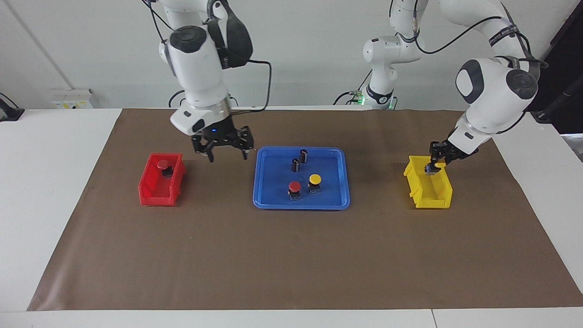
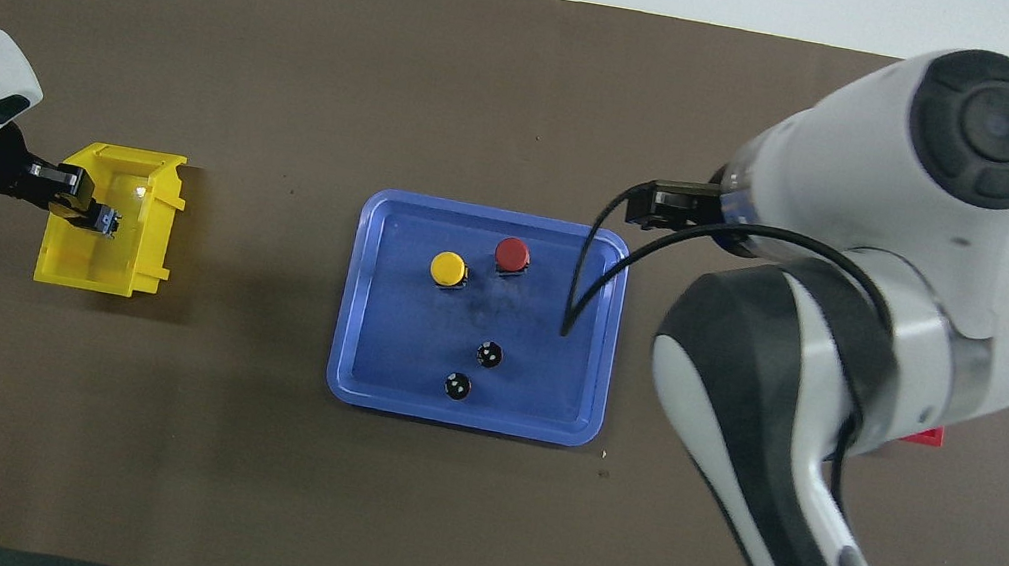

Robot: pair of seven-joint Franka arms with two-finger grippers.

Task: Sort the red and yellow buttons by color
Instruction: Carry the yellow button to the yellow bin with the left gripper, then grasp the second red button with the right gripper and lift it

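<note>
A red button (image 1: pixel 294 187) (image 2: pixel 512 254) and a yellow button (image 1: pixel 314 179) (image 2: pixel 448 268) stand side by side in the blue tray (image 1: pixel 300 205) (image 2: pixel 463 418). Another red button (image 1: pixel 163 165) lies in the red bin (image 1: pixel 159 198) at the right arm's end. My left gripper (image 1: pixel 432 168) (image 2: pixel 95 215) reaches into the yellow bin (image 1: pixel 428 202) (image 2: pixel 100 280) at its end nearer the robots, shut on a second yellow button (image 1: pixel 430 170) (image 2: pixel 106 220). My right gripper (image 1: pixel 226 155) hangs open and empty over the mat between the red bin and the tray.
Two small dark capless cylinders (image 1: pixel 303 156) (image 1: pixel 295 165) stand in the tray's half nearer the robots; they also show in the overhead view (image 2: pixel 489 355) (image 2: pixel 457 385). A brown mat (image 1: pixel 291 255) covers the table. In the overhead view the right arm hides most of the red bin (image 2: pixel 924 436).
</note>
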